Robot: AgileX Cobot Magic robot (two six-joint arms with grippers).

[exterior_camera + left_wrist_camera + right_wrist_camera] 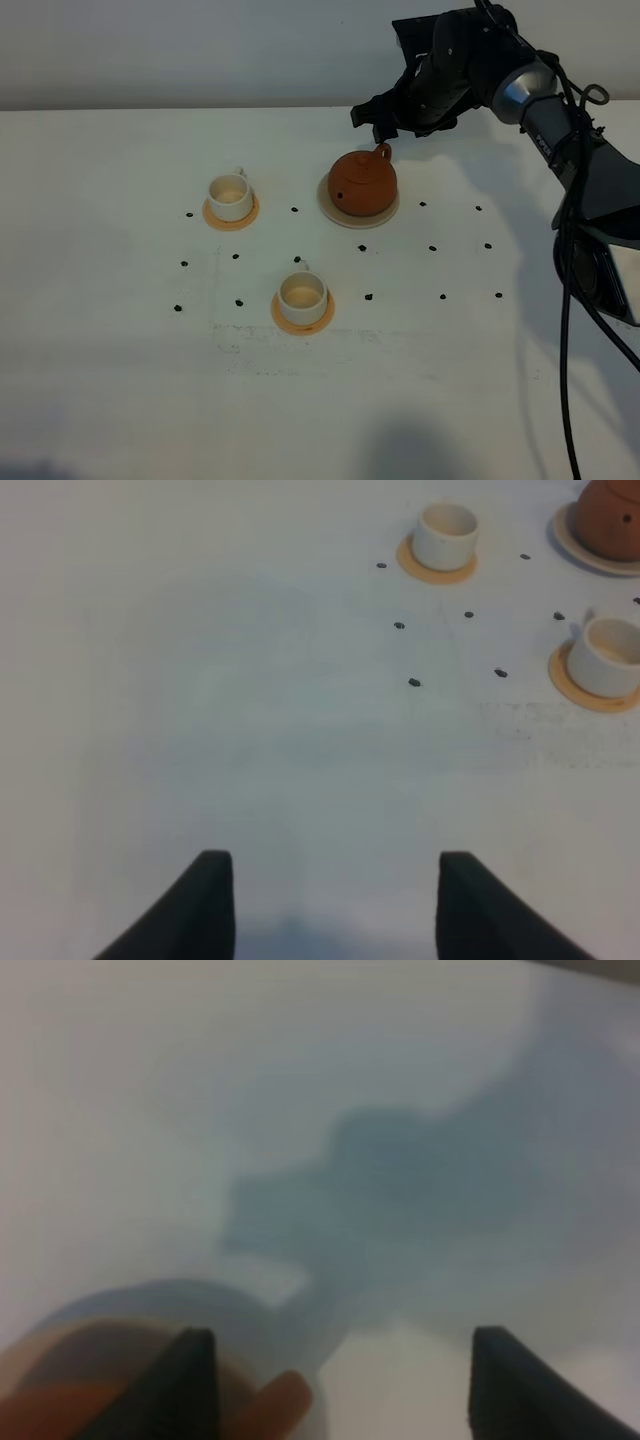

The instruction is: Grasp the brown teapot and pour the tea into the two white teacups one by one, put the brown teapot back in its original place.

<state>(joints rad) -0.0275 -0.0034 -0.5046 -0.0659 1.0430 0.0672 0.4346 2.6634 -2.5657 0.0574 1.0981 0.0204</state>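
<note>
Over the far side of the white table (120, 380), the right gripper (381, 130) hangs just behind the brown teapot (363, 185), jaws spread wide and empty. The left gripper (330, 905) hovers above bare table, jaws apart, holding nothing. The teapot sits upright on its beige coaster (332, 213). To its left, two white teacups (229, 196) (302, 296) stand on orange saucers (212, 219).
</note>
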